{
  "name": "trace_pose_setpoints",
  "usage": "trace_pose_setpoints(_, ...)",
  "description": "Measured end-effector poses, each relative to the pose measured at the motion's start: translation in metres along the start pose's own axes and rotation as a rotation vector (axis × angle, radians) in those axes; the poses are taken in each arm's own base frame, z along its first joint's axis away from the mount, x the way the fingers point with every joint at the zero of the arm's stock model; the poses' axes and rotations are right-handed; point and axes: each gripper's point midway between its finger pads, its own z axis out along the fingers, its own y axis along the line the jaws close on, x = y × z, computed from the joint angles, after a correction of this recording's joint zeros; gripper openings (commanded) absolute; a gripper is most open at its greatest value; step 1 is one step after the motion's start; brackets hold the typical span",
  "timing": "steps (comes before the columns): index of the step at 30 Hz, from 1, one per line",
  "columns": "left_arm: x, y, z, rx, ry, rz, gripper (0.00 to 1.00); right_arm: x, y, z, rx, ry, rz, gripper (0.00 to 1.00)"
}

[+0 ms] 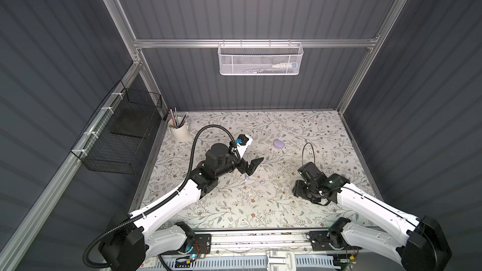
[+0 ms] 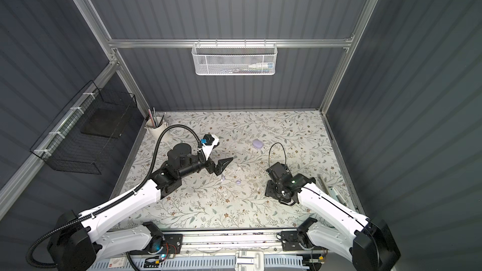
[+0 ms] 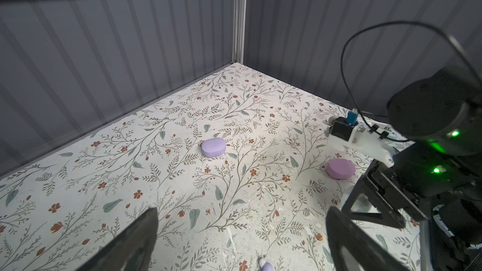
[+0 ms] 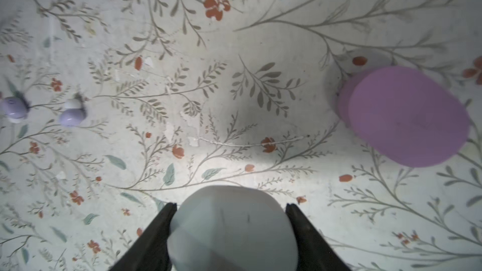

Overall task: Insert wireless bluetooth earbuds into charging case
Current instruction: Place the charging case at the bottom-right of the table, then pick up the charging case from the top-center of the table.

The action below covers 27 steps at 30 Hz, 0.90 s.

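Black wire basket [image 1: 114, 136] hangs on the left wall, and just right of it a cream cup [image 1: 179, 131] of pens stands at the rear left corner of the floral surface [image 1: 234, 204]. Further right, the left gripper [image 1: 253, 166] sits low over the middle of the surface with its jaws spread wide apart, gripping nothing. One lavender earbud [image 1: 247, 177] lies on the surface just beside the nearer fingertip, on the robot's side of it, and whether they touch cannot be told. In the left wrist view this bud [image 3: 266, 265] is out of sight. A second earbud [image 1: 262, 181], also lavender, lies a little to the right of the first, clear of the jaws. Behind them, toward the rear wall, a closed lavender case [image 1: 278, 143] rests flat, and a white mesh basket [image 1: 260, 61] hangs on the rail above. Right again, the right gripper [image 4: 230, 204] points down at the surface, its jaws clamped on either side of a pale case [image 4: 232, 233]. Both earbuds [image 4: 14, 109] [image 4: 71, 116] lie well apart from these jaws, off to their left. A pink case [image 4: 407, 116] lies closed on the surface near the right gripper, on the side away from the buds
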Motion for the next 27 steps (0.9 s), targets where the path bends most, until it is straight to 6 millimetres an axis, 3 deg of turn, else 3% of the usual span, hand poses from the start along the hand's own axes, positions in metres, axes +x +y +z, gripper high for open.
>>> trace_pose_setpoints(7, 0.004, 0.006, 0.002, -0.012, 0.011, -0.006, 1.00, 0.007, -0.013, 0.027, 0.071, 0.027, 0.018, 0.55)
trace_pose_setpoints(12, 0.004, 0.010, 0.001, -0.023, 0.011, -0.008, 1.00, 0.007, -0.013, 0.032, 0.082, 0.031, 0.032, 0.79)
trace_pose_setpoints(17, 0.005, 0.017, 0.000, -0.040, 0.012, -0.011, 1.00, 0.003, -0.012, 0.020, 0.113, 0.045, 0.038, 0.93)
trace_pose_setpoints(22, 0.010, 0.023, 0.000, -0.058, 0.033, -0.018, 1.00, -0.029, 0.016, -0.013, 0.073, 0.006, 0.052, 0.99)
trace_pose_setpoints(27, 0.020, 0.029, 0.006, -0.070, 0.065, -0.030, 1.00, -0.087, 0.052, -0.028, 0.034, -0.016, 0.114, 0.99)
